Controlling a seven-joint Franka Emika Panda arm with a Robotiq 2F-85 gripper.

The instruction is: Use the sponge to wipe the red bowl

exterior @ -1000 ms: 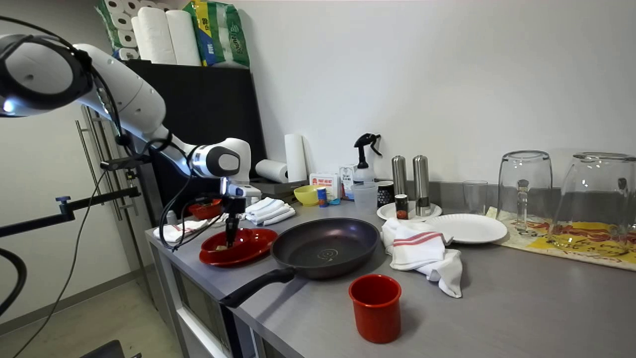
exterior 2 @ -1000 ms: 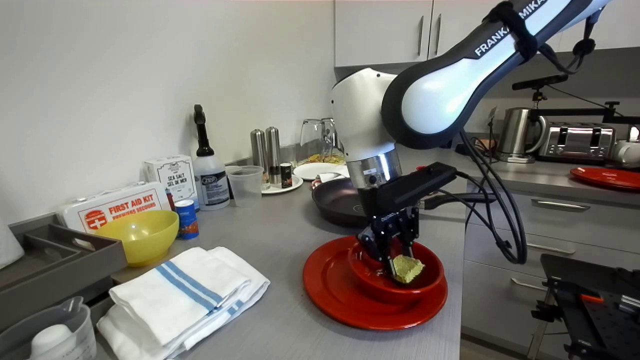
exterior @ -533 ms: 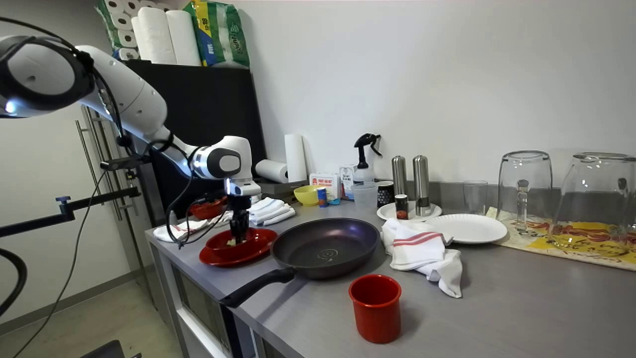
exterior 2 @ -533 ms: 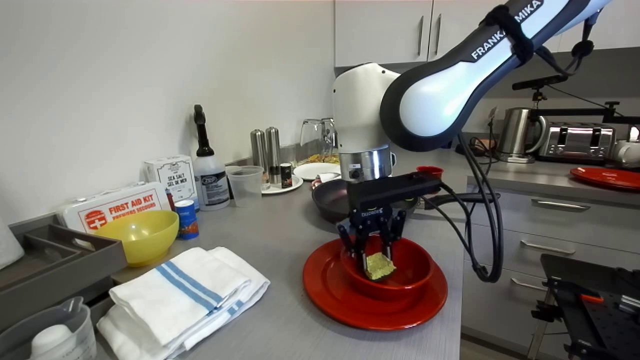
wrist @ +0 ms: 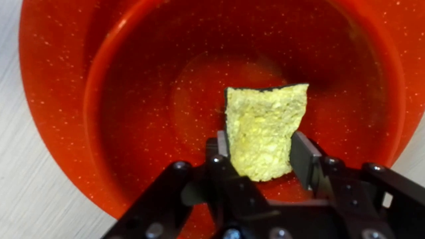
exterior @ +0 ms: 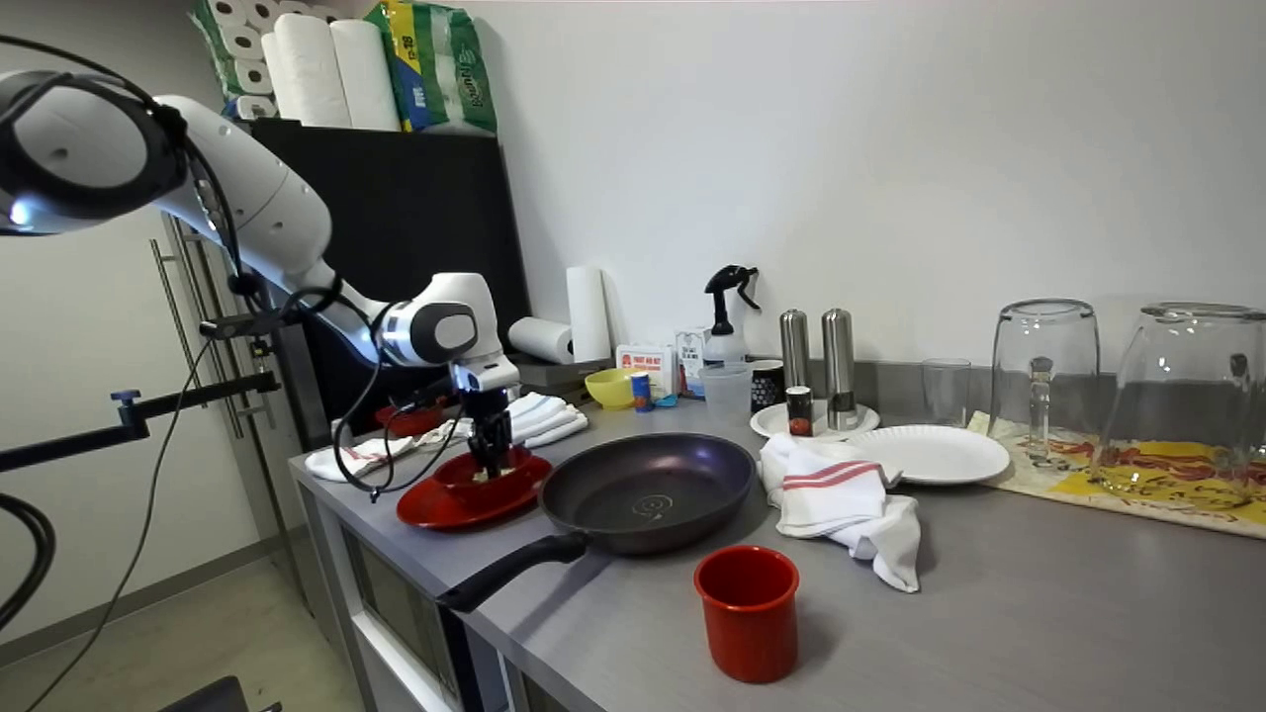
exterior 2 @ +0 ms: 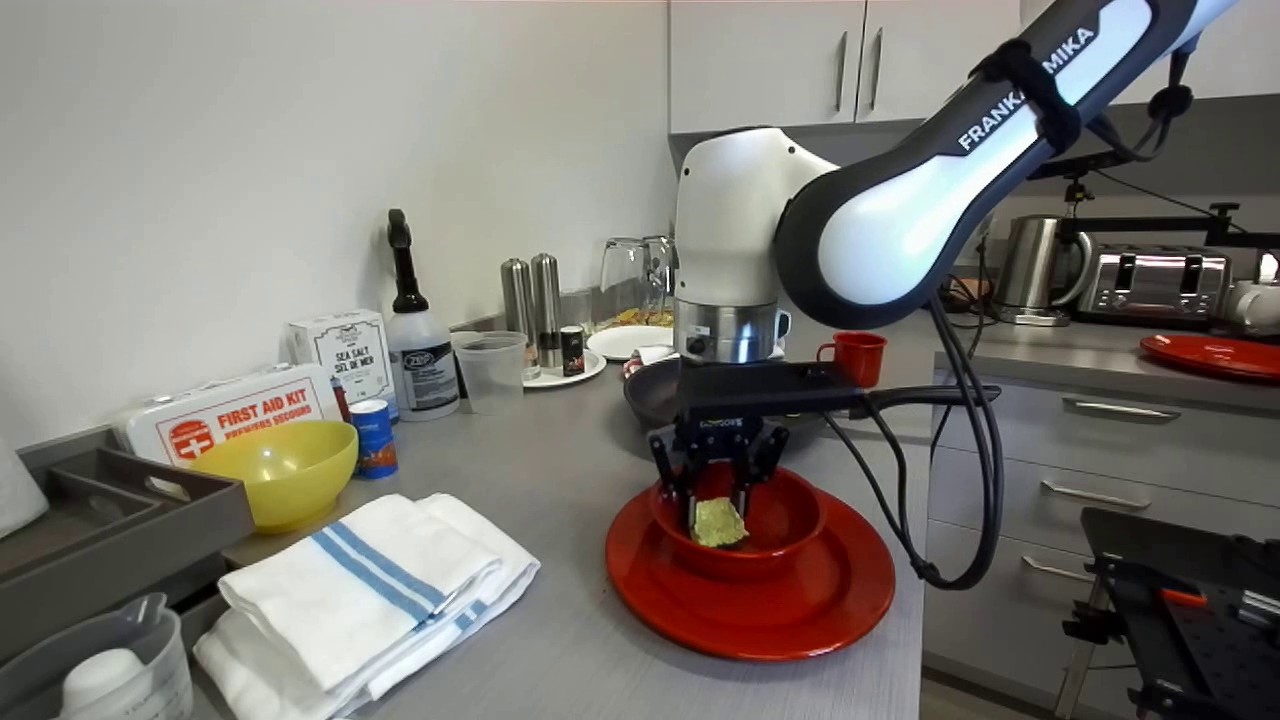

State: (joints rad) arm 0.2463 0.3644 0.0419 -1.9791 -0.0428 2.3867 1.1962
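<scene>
The claw (wrist: pixel 261 149) pinches the yellow sponge (wrist: pixel 266 129) inside the red bowl (exterior 2: pixel 748 567). In an exterior view, the bowl now sits further left on the red plate (exterior 2: pixel 835 615): strokes likely drag it, weakening the wipe. Sponge-to-bowl contact is obscured.

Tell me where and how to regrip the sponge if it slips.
Probably two opposite side edges, pinched from above: the sponge is a squarish pad inside the open red bowl, whose raised wall would likely block a low sideways approach.
</scene>
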